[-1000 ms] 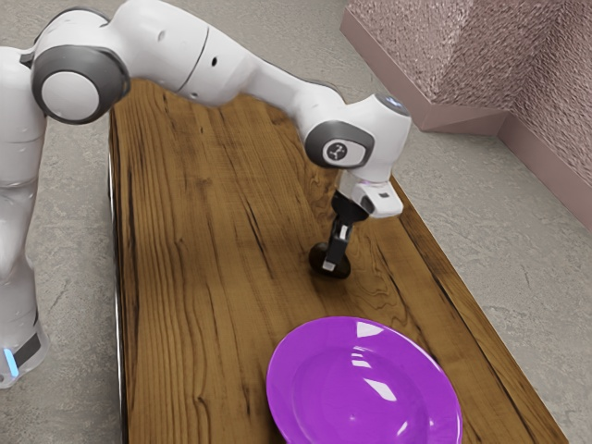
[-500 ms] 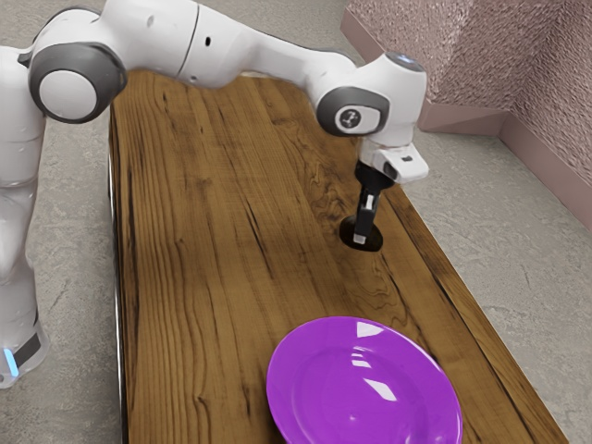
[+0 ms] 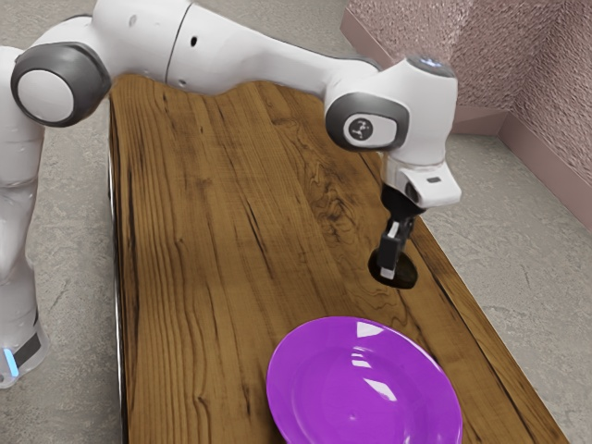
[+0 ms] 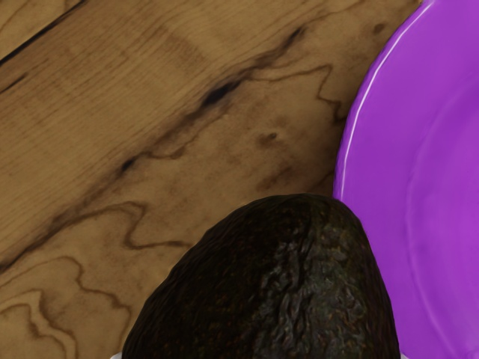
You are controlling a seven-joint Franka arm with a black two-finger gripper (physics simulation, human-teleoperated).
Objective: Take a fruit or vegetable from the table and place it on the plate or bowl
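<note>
Gripping a dark, pebbly-skinned avocado (image 3: 400, 276) in the black claw (image 3: 392, 267), drawn narrow and pressed against the fruit from two sides. Reaching in from the exterior view's upper left with the white arm (image 3: 250, 60), wrist bent so the claw points down at the wooden worktop (image 3: 213, 231). Holding the avocado low over the wood, close to the worktop's edge on the exterior view's right; hard to tell whether touching the surface or just clear of it. Not yet over the purple plate (image 3: 361, 388), lying bare nearer the camera in the exterior view, apart from the fruit. From the wrist view, looking straight down past the rounded end of the avocado (image 4: 277, 292) under the hand, with knotted grain of worktop (image 4: 150, 134) around it and the plate's rim (image 4: 359, 127) curving just beside the fruit.
</note>
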